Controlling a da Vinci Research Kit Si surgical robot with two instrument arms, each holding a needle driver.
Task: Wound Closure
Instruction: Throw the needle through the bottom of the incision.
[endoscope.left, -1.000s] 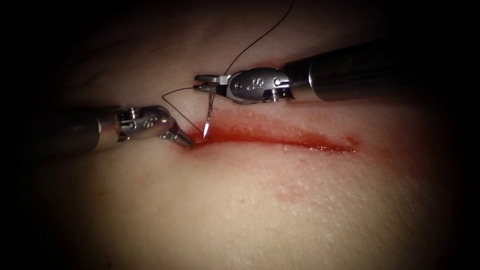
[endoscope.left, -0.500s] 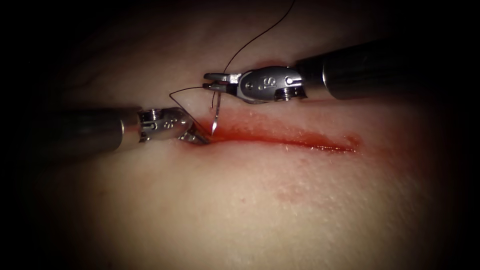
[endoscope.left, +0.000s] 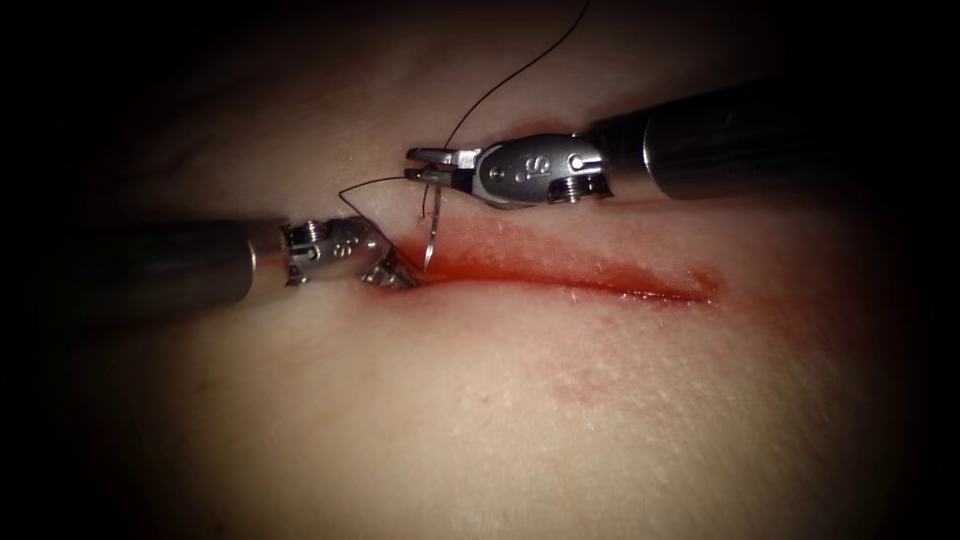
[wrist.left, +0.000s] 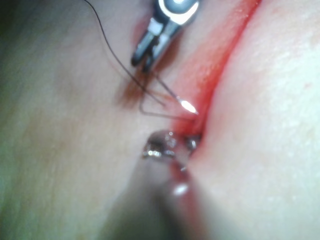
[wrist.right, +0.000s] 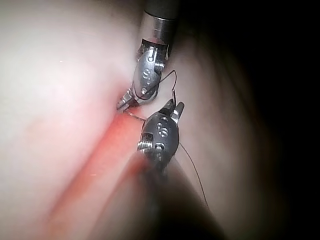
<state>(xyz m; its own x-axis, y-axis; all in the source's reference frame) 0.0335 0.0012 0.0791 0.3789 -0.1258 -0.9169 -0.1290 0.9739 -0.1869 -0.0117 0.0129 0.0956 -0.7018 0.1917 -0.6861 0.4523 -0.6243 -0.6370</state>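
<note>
endoscope view: right tool (endoscope.left: 425, 166) has its jaws closed on the needle (endoscope.left: 431, 235) near its thread end; the needle hangs free, tip just above the cut (endoscope.left: 580, 280) at its left end. thread (endoscope.left: 505, 85) runs up toward the tissue's (endoscope.left: 500, 420) far edge. left tool (endoscope.left: 395, 277) presses there; jaw state unclear.

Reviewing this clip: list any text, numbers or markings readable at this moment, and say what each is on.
"S": stamped on the wrist housing of the right arm's tool, beside a second mark too small to read; its jaws hold the needle near its thread end, the tip poised at the left end of the cut.
A similar stamp on the left arm's tool, at the cut's left end: too blurred to read.
No other text on the tissue or the thread.
</note>
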